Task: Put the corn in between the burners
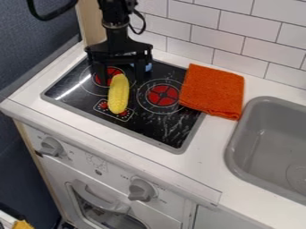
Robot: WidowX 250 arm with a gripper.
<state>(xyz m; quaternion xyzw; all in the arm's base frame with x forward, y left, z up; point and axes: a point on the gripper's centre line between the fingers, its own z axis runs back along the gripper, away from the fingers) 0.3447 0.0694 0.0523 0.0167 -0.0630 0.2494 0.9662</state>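
The corn (118, 95) lies on the stove (167, 126) roughly between its 2 burners (163, 95), partly over the left ring, perhaps close enough to count. Above the stove's back half, the claw (121, 78) is wide, probably for clearance: straight up looks roomiest, with cloth (213, 91) at the stove's right edge.
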